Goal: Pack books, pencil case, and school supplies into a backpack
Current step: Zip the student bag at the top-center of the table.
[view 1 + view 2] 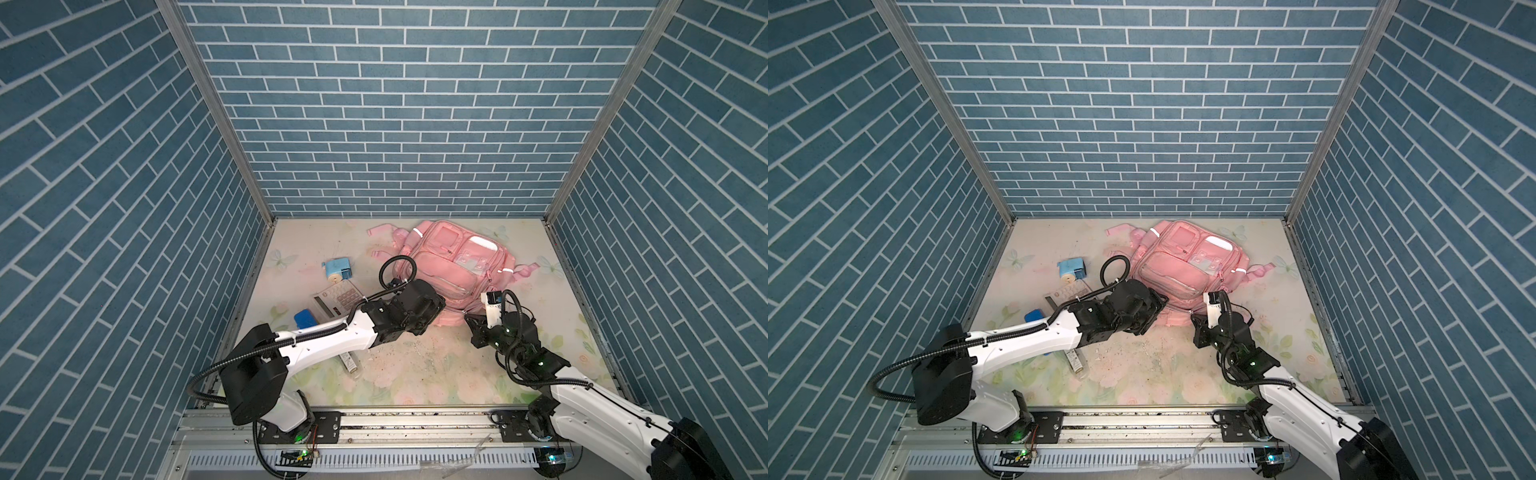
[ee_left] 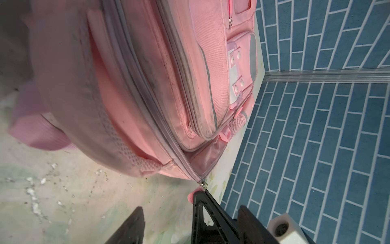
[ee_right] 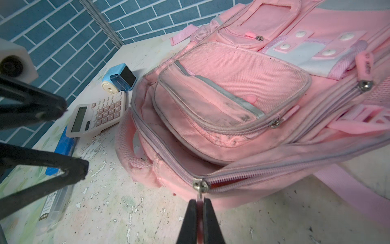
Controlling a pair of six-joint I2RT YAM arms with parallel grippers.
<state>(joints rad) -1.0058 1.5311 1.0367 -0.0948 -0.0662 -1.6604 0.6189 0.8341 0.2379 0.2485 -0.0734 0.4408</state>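
Two hands are seen at the near edge of the backpack (image 1: pixel 453 266), which is laid front-up on the table (image 1: pixel 415 374), partly unzipped along its main compartment. The zipper pull (image 3: pixel 199 187) is pinched by the right hand (image 3: pixel 200 201), while the left hand (image 3: pixel 71 138) is spread wide with nothing held.

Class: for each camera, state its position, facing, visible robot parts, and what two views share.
Top views: high over arm bases; look down on backpack; left arm, right arm show.
Right wrist: on right arm; faces open backpack; right pincer shut on zipper pull, left pincer open.
Left wrist: on left arm; faces backpack's side; both pincers show.
Wrist views share the zipper pull.
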